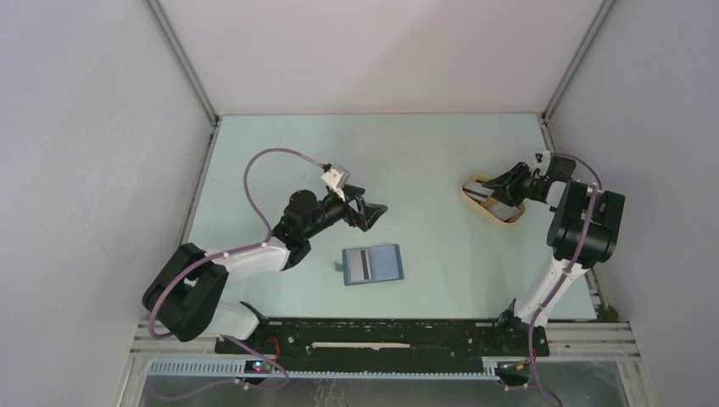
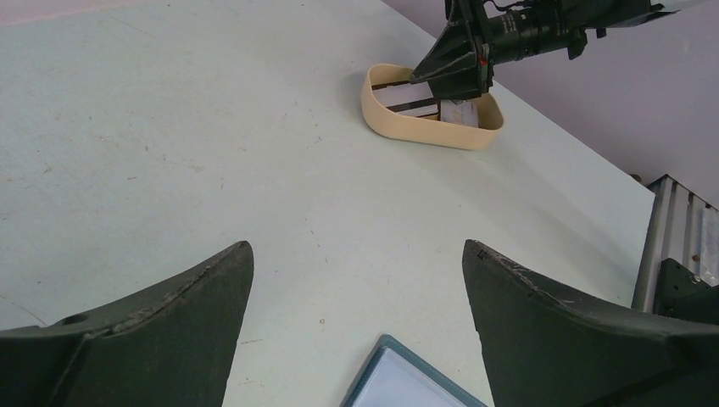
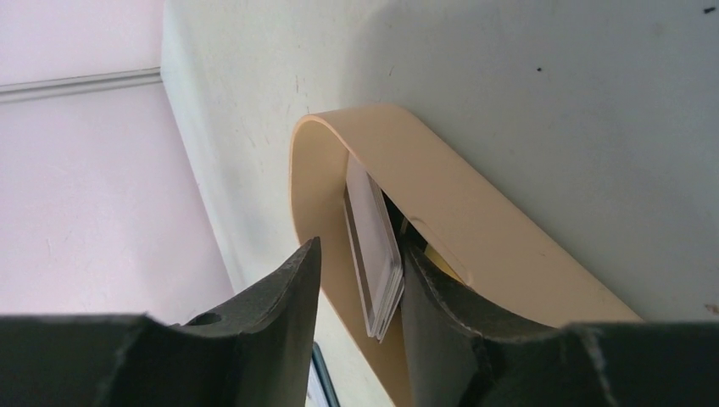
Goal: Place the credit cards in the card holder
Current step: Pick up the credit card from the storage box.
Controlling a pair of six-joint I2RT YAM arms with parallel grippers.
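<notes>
Pale green counter: 1 beige tray at far right, 1 open blue wallet near centre, well apart.

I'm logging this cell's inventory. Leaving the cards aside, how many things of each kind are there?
Grippers: 2 (left gripper, right gripper)
Blue card holder: 1
Beige tray: 1
Total: 4
</notes>
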